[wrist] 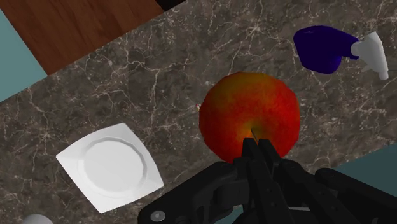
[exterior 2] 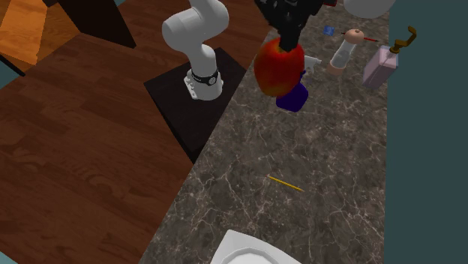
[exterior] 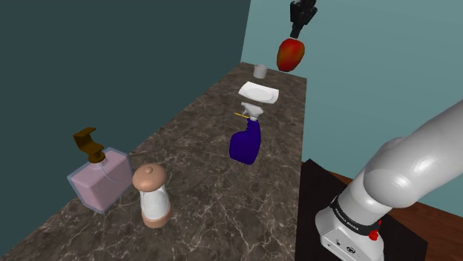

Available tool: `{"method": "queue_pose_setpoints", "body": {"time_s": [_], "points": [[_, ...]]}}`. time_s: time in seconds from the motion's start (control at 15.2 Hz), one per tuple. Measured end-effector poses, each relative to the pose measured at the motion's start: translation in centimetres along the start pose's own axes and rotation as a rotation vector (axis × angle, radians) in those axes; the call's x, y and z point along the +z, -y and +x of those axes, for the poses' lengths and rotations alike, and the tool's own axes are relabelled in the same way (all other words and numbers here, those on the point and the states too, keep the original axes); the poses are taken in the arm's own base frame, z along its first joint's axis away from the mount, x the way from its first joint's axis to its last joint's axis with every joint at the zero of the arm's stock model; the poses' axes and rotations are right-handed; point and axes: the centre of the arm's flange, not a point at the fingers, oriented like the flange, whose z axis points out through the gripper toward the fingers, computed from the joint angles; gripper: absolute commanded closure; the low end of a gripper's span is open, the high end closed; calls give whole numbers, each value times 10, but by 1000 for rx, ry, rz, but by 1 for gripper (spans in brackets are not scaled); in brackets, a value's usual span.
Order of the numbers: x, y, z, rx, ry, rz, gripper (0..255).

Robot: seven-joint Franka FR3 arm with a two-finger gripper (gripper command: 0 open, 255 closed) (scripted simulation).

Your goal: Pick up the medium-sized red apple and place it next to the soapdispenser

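A red apple with yellow patches (exterior: pixel 291 54) hangs high above the far end of the marble counter (exterior: pixel 200 156), held from above by my black gripper (exterior: pixel 297 34). In the wrist view the fingers (wrist: pixel 253 154) close together at the apple's (wrist: pixel 249 114) stem end. The second exterior view has the apple (exterior 2: pixel 279 66) under the gripper (exterior 2: pixel 288 41), in front of a blue spray bottle. The soap dispenser (exterior: pixel 100 178), a pink square bottle with a brown pump, stands at the counter's near end by the dark wall, far from the apple; it also shows as the pink bottle (exterior 2: pixel 381 66).
A blue spray bottle (exterior: pixel 246 137) with a white trigger stands mid-counter. A white square plate (exterior: pixel 259 93) and a small white cup (exterior: pixel 260 70) sit at the far end. A tan and white shaker-like bottle (exterior: pixel 152 194) stands beside the dispenser. A yellow pencil (exterior 2: pixel 285 183) lies on the marble.
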Motion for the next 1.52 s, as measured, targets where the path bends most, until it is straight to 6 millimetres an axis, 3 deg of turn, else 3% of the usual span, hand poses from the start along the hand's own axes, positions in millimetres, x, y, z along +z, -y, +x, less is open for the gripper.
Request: {"method": "queue_pose_setpoints", "body": {"time_s": [1.52], "points": [[20, 306, -10, 0, 0, -1, 255]]}}
